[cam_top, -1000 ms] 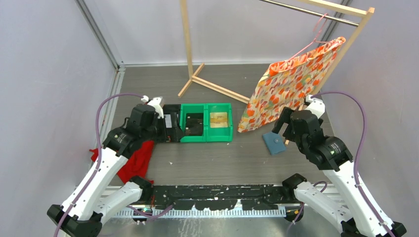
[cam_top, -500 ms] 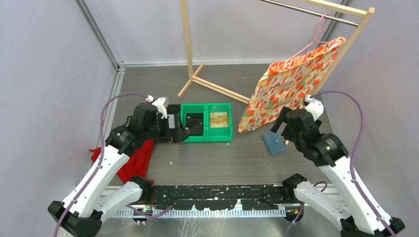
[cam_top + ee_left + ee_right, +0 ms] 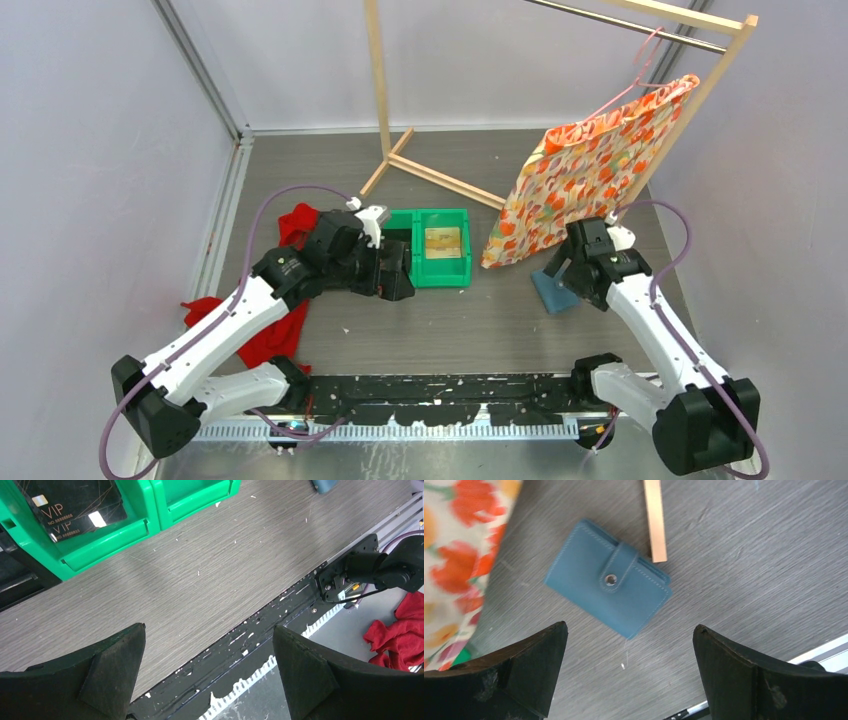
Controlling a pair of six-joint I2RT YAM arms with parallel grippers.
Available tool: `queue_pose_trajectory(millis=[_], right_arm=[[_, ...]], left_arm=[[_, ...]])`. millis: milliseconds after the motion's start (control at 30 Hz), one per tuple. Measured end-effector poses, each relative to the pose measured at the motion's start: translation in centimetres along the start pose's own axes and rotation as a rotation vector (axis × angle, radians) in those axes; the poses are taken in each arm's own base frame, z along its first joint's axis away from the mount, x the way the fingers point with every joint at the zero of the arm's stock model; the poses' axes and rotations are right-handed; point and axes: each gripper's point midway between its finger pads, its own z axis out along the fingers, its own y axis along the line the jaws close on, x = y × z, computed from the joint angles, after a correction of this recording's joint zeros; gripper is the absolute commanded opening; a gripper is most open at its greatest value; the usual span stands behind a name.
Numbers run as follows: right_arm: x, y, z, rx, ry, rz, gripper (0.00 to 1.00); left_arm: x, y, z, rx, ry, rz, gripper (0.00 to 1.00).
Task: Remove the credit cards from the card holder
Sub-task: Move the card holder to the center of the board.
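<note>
The card holder (image 3: 609,580) is a slate-blue wallet lying flat on the table, shut, with its tab snapped. It also shows in the top view (image 3: 553,293), partly under my right gripper (image 3: 562,272). My right gripper (image 3: 629,627) is open and empty, hovering just above and slightly nearer than the holder. No greyish or whitish credit card shows; the holder is closed. My left gripper (image 3: 395,275) is open and empty at the front of the left green bin; in its wrist view (image 3: 207,630) it hangs over bare table.
Two joined green bins (image 3: 455,275) stand mid-table; the left holds a black VIP card (image 3: 75,510), the right a golden card (image 3: 443,242). A wooden rack foot (image 3: 655,520) ends just beside the holder. A floral bag (image 3: 590,170) hangs close by. Red cloth (image 3: 280,325) lies left.
My left gripper swung right from beside the bins to the front of the left bin. My right gripper moved in and down over the card holder.
</note>
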Motion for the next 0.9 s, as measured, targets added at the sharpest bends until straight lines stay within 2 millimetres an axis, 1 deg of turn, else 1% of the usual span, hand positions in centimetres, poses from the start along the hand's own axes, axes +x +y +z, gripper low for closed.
queue_pose_trajectory(millis=[133,200,267,300,400,467,500,567,600,667,700,733,800,833,900], right_arm=[[1.2,-1.3,2.7,0.038,0.028,0.049,0.95],[1.8,-1.5,3.7,0.05,0.046,0.053,0.93],[2.0,-1.3,4.5,0.052,0.055,0.056,0.88],[2.0,-1.1,4.9,0.047,0.057,0.058,0.84],[2.7,-0.5,5.9,0.019,0.076,0.065,0.67],[3.8,-0.2,6.4,-0.007,0.105,0.075,0.56],[4.1,0.0,6.5,-0.022,0.109,0.086,0.45],[4.3,0.8,6.3,-0.061,0.106,0.098,0.35],[4.6,1.4,6.0,-0.091,0.105,0.105,0.33],[5.7,3.0,5.3,-0.157,0.122,0.102,0.33],[6.2,3.7,4.9,-0.183,0.134,0.098,0.36],[7.4,4.8,4.2,-0.223,0.156,0.085,0.44],[9.2,6.4,2.8,-0.284,0.197,0.058,0.67],[9.8,6.9,2.2,-0.304,0.211,0.051,0.72],[11.3,7.7,0.9,-0.34,0.242,0.022,0.75]], left_arm=[[-0.4,-0.2,0.1,0.007,-0.013,0.003,1.0],[-0.4,-0.2,0.3,0.007,-0.011,0.003,1.0],[-0.3,-0.1,0.4,0.006,-0.005,0.003,1.0],[-0.3,-0.1,0.5,0.005,-0.004,0.002,1.0],[-0.3,-0.2,0.5,0.011,-0.003,0.006,1.0],[-0.4,-0.4,0.5,0.019,-0.005,0.011,1.0],[-0.4,-0.4,0.5,0.022,-0.005,0.012,1.0],[-0.5,-0.5,0.5,0.025,-0.007,0.015,1.0],[-0.5,-0.5,0.5,0.027,-0.007,0.015,1.0],[-0.5,-0.6,0.5,0.031,-0.005,0.016,1.0],[-0.5,-0.6,0.6,0.034,-0.005,0.016,1.0],[-0.5,-0.7,0.7,0.04,-0.004,0.016,1.0],[-0.6,-0.9,0.9,0.05,0.0,0.016,1.0],[-0.6,-1.0,1.0,0.053,0.003,0.016,1.0],[-0.5,-1.0,1.3,0.058,0.013,0.015,1.0]])
